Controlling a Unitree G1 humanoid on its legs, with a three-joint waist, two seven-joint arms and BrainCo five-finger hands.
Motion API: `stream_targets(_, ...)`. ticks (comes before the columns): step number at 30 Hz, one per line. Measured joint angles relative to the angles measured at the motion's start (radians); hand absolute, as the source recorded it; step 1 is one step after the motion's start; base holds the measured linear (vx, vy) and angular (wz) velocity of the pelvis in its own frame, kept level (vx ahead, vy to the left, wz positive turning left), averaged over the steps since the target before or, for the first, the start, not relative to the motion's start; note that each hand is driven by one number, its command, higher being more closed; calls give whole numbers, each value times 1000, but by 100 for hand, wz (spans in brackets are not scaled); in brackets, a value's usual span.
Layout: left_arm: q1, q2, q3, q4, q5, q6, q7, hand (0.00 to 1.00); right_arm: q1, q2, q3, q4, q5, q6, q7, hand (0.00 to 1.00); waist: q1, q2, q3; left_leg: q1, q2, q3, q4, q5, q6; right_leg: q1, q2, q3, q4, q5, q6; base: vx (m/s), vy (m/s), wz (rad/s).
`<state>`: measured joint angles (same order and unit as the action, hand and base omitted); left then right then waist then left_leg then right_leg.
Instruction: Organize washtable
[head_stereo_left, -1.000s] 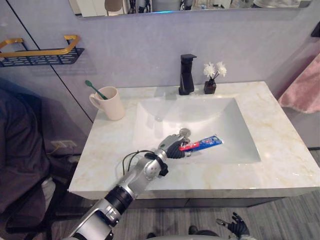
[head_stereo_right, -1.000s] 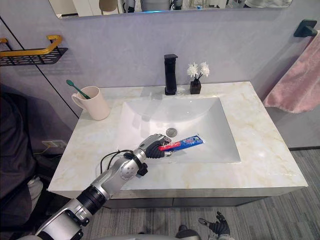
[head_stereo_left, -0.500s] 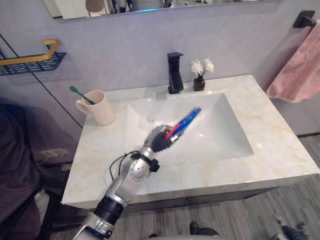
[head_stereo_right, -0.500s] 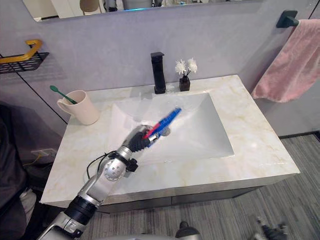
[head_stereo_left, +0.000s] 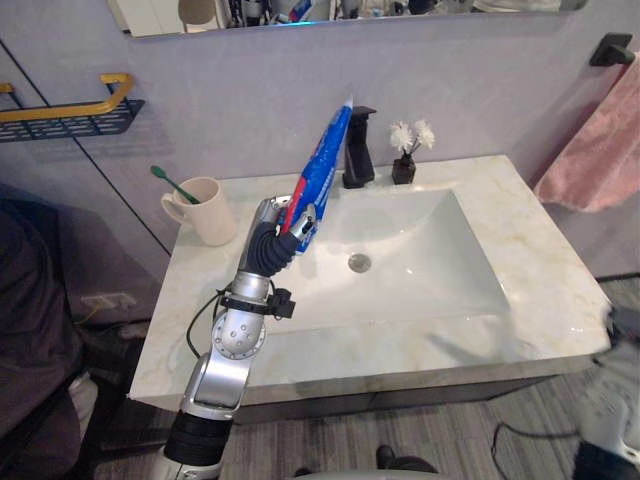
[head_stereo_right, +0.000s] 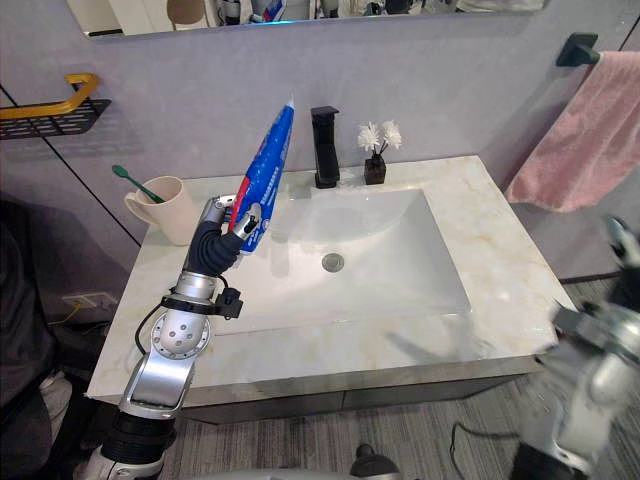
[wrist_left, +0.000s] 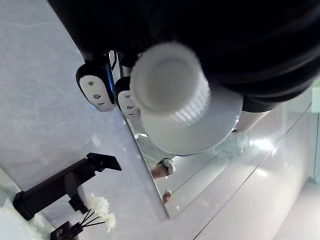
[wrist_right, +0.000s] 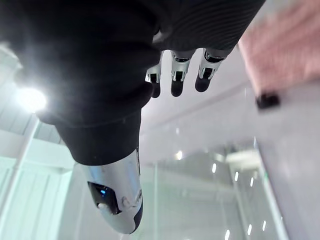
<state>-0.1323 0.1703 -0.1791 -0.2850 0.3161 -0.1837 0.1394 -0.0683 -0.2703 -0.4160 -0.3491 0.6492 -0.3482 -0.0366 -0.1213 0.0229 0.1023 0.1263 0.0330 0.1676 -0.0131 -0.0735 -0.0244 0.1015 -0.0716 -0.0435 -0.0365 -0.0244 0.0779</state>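
Note:
A blue and red toothpaste tube (head_stereo_left: 322, 165) stands nearly upright in the air, its crimped end up, over the left side of the sink basin (head_stereo_left: 440, 270). My left hand (head_stereo_left: 272, 240) is shut on its lower end. The tube's white cap (wrist_left: 170, 82) shows very close in the left wrist view. A cream mug (head_stereo_left: 212, 210) holding a green toothbrush (head_stereo_left: 172, 180) stands on the marble counter (head_stereo_left: 560, 290) at the back left, just left of the hand. My right hand (wrist_right: 173, 80) has its fingers straight and holds nothing; its arm (head_stereo_right: 590, 350) rises off the counter's right front corner.
A black faucet (head_stereo_left: 357, 150) and a small vase of white flowers (head_stereo_left: 405, 160) stand behind the basin. A pink towel (head_stereo_left: 600, 150) hangs at the right. A gold and black wall shelf (head_stereo_left: 70, 110) hangs at the left, and a mirror above.
My left hand has lifted the toothpaste tube out of the basin and swung it upright toward the mug. My right arm has risen at the right. The camera has shifted.

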Motion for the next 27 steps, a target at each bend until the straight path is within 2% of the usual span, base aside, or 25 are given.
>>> stream_targets(1,0,-3,-9,0,-4,0,5,100,-16,0,47,0,15,1,7,0,1,-1,-1,-2,-1,-8,2,0,0,3,-1,-10,0,0,0,9,-31,32)
stream_targets(2,-1,-12,-31,0,-14,0,18,100,-46,2,147,0,51,7,24,0,6,-1,-1,-8,-2,-23,9,0,0,7,0,-24,0,0,0,-10,-38,34)
stream_targets(4,-5,-31,-64,0,-28,1,24,100,-75,14,268,0,70,23,42,0,34,0,-2,-12,-4,-33,12,2,3,11,0,-40,0,0,0,-18,-35,25)
stream_targets(6,-5,-41,-100,0,-28,2,41,100,-101,47,355,0,87,36,45,0,49,0,-2,-11,-6,-49,12,4,5,19,-2,-58,0,0,0,-15,-23,25)
stream_targets(9,-6,-52,-161,3,-26,3,57,100,-129,107,460,20,89,50,61,0,55,0,-2,-13,-17,-71,11,9,11,28,-13,-87,-1,0,0,-21,-5,23)
stream_targets(13,-13,-52,-221,27,8,7,66,100,-138,153,543,64,109,53,61,0,56,-3,-4,-14,-27,-81,8,16,18,31,-21,-96,-2,0,0,-39,3,10)
stream_targets(16,-50,-55,-260,69,54,22,77,100,-143,169,584,107,134,55,59,0,55,-2,-19,-18,-36,-89,-37,52,24,13,-30,-109,-2,2,3,-63,-5,11)
stream_targets(27,-101,-73,-353,142,160,36,89,100,-150,210,653,189,248,61,41,0,53,-14,-38,-18,-40,-96,-71,79,25,0,-32,-117,-2,8,7,-37,-11,3)
